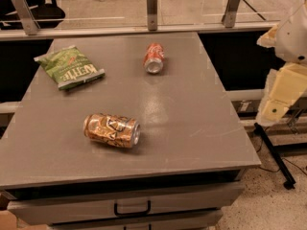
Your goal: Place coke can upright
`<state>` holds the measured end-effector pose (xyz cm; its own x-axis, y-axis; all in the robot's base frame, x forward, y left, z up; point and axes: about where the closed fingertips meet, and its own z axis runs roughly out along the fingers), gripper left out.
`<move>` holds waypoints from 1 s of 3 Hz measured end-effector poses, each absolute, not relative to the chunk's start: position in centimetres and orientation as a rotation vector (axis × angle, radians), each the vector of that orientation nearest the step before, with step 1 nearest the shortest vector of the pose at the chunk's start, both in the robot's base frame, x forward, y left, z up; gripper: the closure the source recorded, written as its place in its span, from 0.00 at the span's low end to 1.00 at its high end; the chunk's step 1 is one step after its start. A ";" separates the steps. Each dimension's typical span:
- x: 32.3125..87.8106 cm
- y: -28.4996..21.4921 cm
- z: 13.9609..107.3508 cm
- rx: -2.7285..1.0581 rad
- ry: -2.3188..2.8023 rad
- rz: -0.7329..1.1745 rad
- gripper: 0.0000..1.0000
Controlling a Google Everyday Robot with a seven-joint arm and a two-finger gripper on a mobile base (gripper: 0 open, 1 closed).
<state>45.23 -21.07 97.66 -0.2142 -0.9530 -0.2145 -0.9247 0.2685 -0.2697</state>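
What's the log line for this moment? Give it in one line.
coke can: lying on side, far part of table | gripper: beyond table's right edge, apart from can | upright placement: not yet done
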 end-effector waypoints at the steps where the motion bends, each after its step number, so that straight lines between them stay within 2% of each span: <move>1: 51.1 -20.0 97.2 -1.621 2.215 -0.117 0.00; 3: 65.4 -17.9 93.7 -1.232 2.372 -0.081 0.00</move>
